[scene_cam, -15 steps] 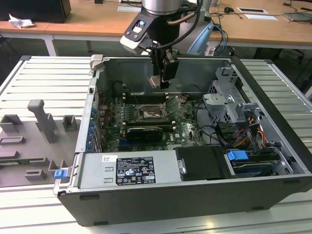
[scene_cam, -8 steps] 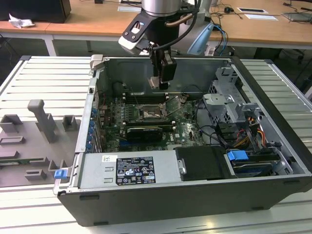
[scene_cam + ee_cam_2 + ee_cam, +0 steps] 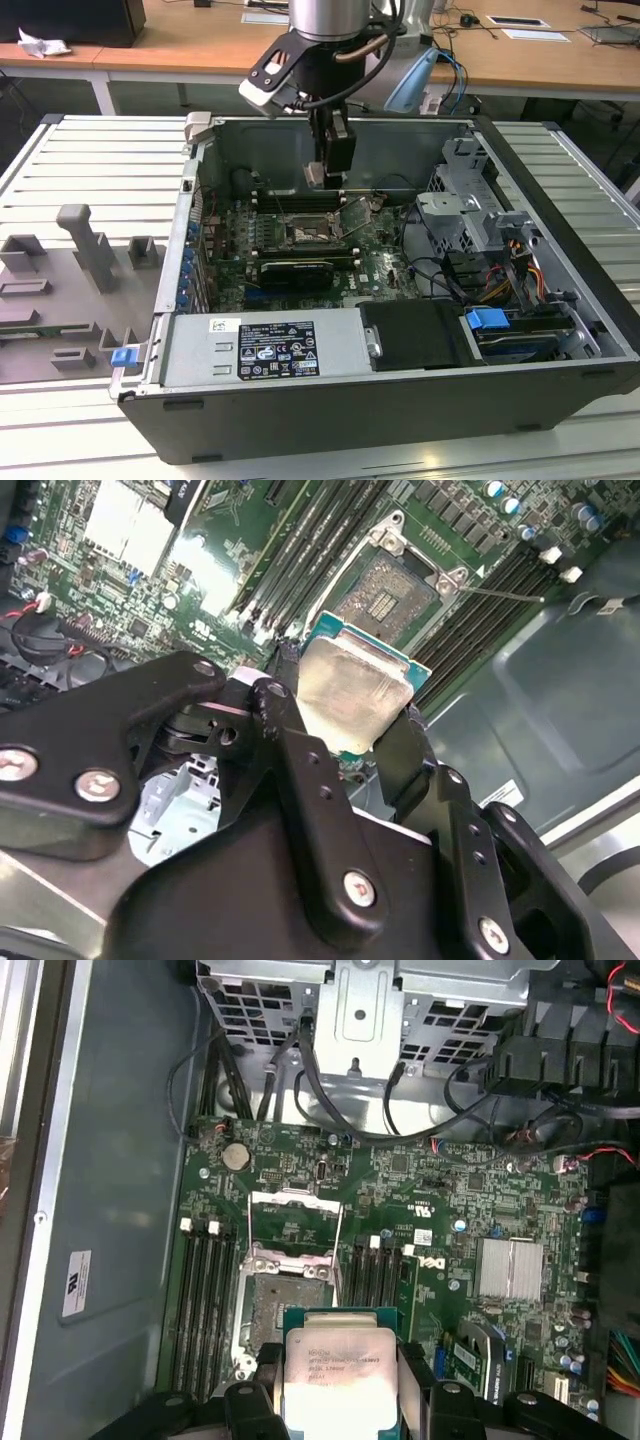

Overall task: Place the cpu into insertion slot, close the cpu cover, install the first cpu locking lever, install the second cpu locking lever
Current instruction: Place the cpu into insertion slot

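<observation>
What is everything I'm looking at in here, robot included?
computer case: one, dark grey, lying open on the slatted table
motherboard: one, green, inside the case
insertion slot: one, dark, metal-rimmed, empty, mid-board
cpu cover: one, silvery, standing open beside the slot
memory slots: two banks, black, flanking the slot
expansion card: one, black, on the board
cpu: one, silvery-beige, held above the board
pincer: one, black, shut on the cpu

The cpu (image 3: 338, 1370), a flat square chip with a silvery-beige top and a green edge, hangs clamped in the gripper (image 3: 340, 1385) above the board. The insertion slot (image 3: 272, 1305), dark and metal-rimmed, lies uncovered just beyond it. The cpu cover (image 3: 295, 1197), a thin metal frame, is swung open at the slot's far edge.
</observation>
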{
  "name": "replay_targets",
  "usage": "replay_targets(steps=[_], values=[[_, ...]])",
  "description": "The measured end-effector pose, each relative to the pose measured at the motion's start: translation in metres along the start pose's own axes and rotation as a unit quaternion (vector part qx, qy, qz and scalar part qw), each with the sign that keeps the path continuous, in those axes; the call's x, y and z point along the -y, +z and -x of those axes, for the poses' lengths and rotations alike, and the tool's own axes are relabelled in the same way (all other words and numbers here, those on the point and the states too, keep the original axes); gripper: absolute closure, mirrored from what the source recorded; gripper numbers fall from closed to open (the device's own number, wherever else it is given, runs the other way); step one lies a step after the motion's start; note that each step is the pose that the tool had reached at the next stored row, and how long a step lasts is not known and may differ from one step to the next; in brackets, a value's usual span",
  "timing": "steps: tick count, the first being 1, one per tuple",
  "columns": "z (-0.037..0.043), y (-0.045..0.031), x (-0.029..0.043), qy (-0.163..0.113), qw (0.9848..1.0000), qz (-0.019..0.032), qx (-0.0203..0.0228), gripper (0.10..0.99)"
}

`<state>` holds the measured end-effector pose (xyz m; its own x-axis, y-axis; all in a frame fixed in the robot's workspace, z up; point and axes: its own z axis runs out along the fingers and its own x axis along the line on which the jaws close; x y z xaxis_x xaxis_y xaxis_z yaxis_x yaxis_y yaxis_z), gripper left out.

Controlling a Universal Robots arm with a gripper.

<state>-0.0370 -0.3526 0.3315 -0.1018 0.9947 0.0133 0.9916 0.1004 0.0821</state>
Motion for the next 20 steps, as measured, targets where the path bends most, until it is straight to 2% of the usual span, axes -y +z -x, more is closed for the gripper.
replay_targets(steps=[10,20], values=[[0.0001,0.0063,0.0007,0.001,1.0,0.0001,0.0,0.545],[0.0002,0.016,0.0014,0.001,1.0,0.0,0.0,0.545]])
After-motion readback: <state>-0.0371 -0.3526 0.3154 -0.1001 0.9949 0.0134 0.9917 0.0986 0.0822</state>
